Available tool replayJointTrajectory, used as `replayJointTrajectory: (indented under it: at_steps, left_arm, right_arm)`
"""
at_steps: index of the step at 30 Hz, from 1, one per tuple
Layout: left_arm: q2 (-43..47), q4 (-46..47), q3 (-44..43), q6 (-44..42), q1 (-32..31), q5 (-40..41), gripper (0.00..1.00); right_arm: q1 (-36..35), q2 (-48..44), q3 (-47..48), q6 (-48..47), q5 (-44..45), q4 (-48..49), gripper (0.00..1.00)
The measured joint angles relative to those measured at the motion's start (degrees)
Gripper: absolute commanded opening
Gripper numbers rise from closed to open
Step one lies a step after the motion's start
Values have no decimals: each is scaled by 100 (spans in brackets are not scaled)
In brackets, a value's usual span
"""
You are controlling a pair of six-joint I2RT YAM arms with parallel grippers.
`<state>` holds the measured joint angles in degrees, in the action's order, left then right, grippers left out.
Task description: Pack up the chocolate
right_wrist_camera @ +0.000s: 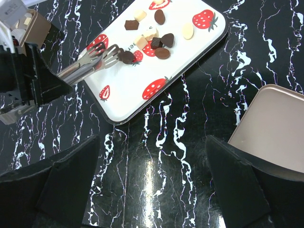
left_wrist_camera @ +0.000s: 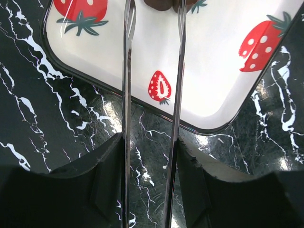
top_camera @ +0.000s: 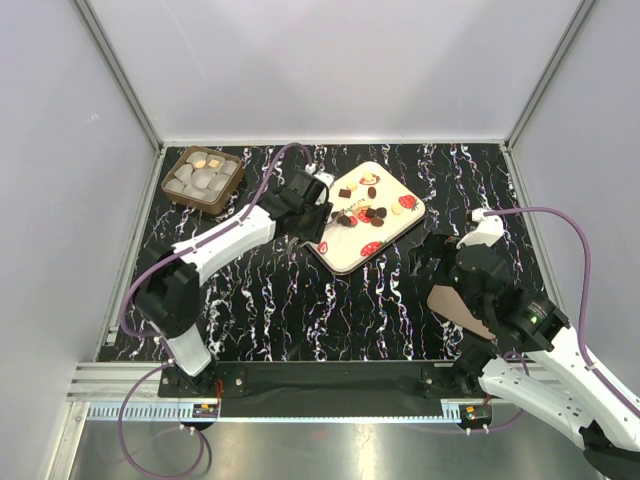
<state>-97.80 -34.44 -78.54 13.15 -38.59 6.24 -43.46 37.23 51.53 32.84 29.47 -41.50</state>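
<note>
Steel tongs (right_wrist_camera: 88, 66) sit clamped in my left gripper (left_wrist_camera: 151, 190), its jaws about half closed on the two metal arms. The tong tips are on either side of one dark round piece (right_wrist_camera: 126, 57), seen against the strawberry-print tray (right_wrist_camera: 133, 104). I cannot tell whether that piece is off the tray. The rest of the chocolate (right_wrist_camera: 162, 52), dark, tan and cream, lies scattered over the far half of the same tray. My right gripper (right_wrist_camera: 152, 180) hangs over the black marbled table (right_wrist_camera: 190, 142) near the tray's corner, jaws spread fully and holding nothing, with a flat tan panel (right_wrist_camera: 273, 126) just beside it. The brown box (top_camera: 176, 168) of white paper cups (top_camera: 200, 182) stands at the far left, apart from the tray.
</note>
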Motion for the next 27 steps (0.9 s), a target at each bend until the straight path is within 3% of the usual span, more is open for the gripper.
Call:
replayJointTrajectory:
  at_steps: [14, 27]
  left_arm:
    - [-660, 168, 15, 15, -20, 66, 49]
    - [-719, 83, -59, 42, -87, 94, 39]
  right_arm:
    - [0, -28, -7, 0, 2, 2, 100]
    - [0, -74, -13, -2, 4, 4, 100]
